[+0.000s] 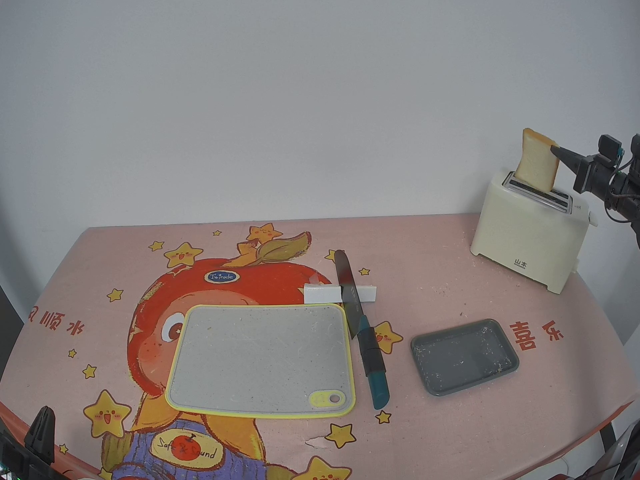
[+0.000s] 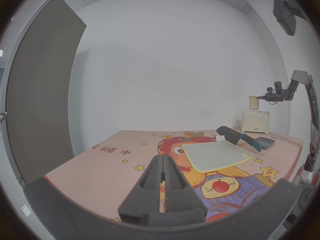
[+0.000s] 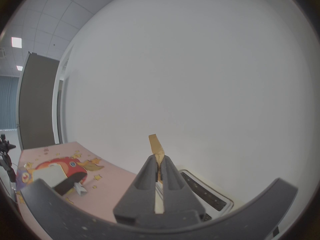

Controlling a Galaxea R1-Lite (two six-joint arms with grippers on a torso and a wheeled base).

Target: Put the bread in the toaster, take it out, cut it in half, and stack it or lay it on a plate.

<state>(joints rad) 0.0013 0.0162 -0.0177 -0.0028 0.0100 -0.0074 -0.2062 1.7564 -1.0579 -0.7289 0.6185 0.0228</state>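
Pink cartoon-print table [image 1: 433,268] against a plain white wall [image 1: 300,88], toaster [image 1: 527,235] at its far right end; right gripper [image 1: 555,148] sits just above the toaster, fingers [image 3: 143,180] pinched on the upper corner of the bread [image 1: 537,161], clamped across the slice's thickness near the crust. Slice hangs tilted over the toaster slot, lower edge at or just above the opening, can't tell whether it touches. Handling guess: very light, soft crumb, dents and tears easily, more brittle if toasted, not slippery. Gripping by the crust looks right since that's likely the stiffest part; light squeeze only, slice held upright so it doesn't sag or catch the slot edge. A corner hold lets it swing, so lining it up with the slot looks like the fiddly bit. Further out, left gripper [image 2: 163,159] hangs well apart from the toaster, off the table corner diagonally opposite it, fingers pressed together on nothing. Well to the left of the toaster: cutting board [image 1: 260,361], knife [image 1: 360,328] just beside it on the toaster side, blade propped on a small white block [image 1: 323,293]. Grey plate [image 1: 467,358] lies between knife and toaster, in front of the toaster, crumbs in it
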